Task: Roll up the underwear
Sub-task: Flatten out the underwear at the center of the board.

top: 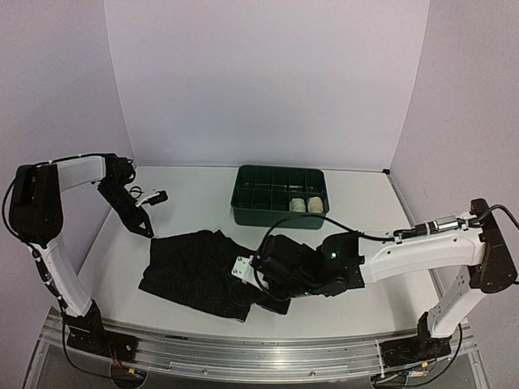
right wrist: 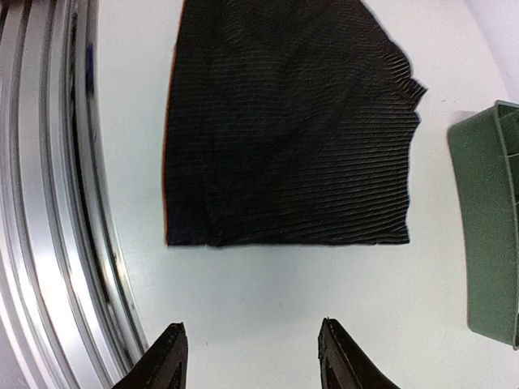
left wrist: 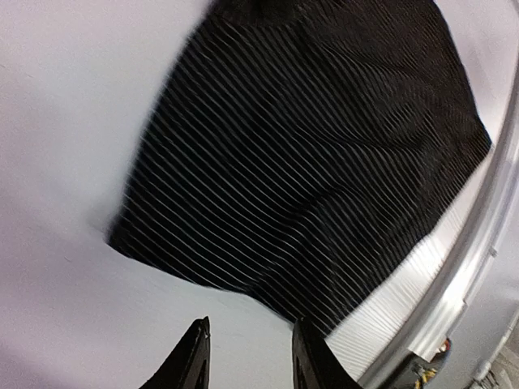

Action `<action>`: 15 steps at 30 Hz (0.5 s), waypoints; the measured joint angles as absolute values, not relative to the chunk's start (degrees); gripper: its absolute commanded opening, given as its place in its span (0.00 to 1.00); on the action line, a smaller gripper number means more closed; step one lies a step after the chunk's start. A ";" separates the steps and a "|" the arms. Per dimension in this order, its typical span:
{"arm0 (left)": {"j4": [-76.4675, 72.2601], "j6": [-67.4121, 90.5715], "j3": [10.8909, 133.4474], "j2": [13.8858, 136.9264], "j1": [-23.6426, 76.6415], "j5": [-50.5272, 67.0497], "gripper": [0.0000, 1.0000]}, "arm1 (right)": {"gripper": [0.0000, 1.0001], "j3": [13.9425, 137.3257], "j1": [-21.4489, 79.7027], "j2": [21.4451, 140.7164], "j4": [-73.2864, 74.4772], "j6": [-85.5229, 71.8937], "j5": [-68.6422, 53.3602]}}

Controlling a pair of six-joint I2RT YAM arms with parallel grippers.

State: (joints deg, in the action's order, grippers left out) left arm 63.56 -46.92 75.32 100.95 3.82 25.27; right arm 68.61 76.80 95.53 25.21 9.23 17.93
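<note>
The black pinstriped underwear [top: 199,271] lies spread flat on the white table near the front; it also shows in the left wrist view [left wrist: 316,162] and the right wrist view [right wrist: 284,130]. My left gripper [top: 145,228] hovers open and empty off its far left corner, with bare table between the fingers [left wrist: 250,352]. My right gripper [top: 258,285] is open and empty at its right edge, fingers over bare table just short of the hem [right wrist: 251,344]. Two pale rolled garments [top: 298,203] [top: 315,203] sit in the green tray.
The green divided tray [top: 243,212] stands at the back centre, its side visible in the right wrist view [right wrist: 486,227]. The metal rail along the table's front edge [right wrist: 49,203] [left wrist: 470,267] runs close to the garment. White walls enclose the table.
</note>
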 measured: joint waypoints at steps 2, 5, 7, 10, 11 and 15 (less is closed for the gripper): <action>58.60 -45.55 78.36 104.59 4.06 23.96 0.33 | 0.12 73.08 76.43 98.07 24.11 2.37 19.18; 52.94 -44.24 82.31 109.88 4.80 22.05 0.33 | 0.01 80.06 76.05 105.04 21.85 -7.09 20.57; 50.65 -43.63 84.12 112.93 5.72 21.22 0.33 | 0.00 83.06 75.99 110.28 20.47 -11.80 21.50; 48.80 -43.17 84.94 115.75 6.88 20.73 0.34 | 0.00 84.33 75.99 116.75 19.83 -19.12 23.34; 48.69 -43.16 84.93 116.16 7.17 20.71 0.34 | 0.00 84.33 75.99 118.19 20.13 -20.98 23.73; 47.53 -43.18 84.53 116.36 7.40 20.71 0.35 | 0.00 84.21 75.90 122.60 20.88 -27.64 24.51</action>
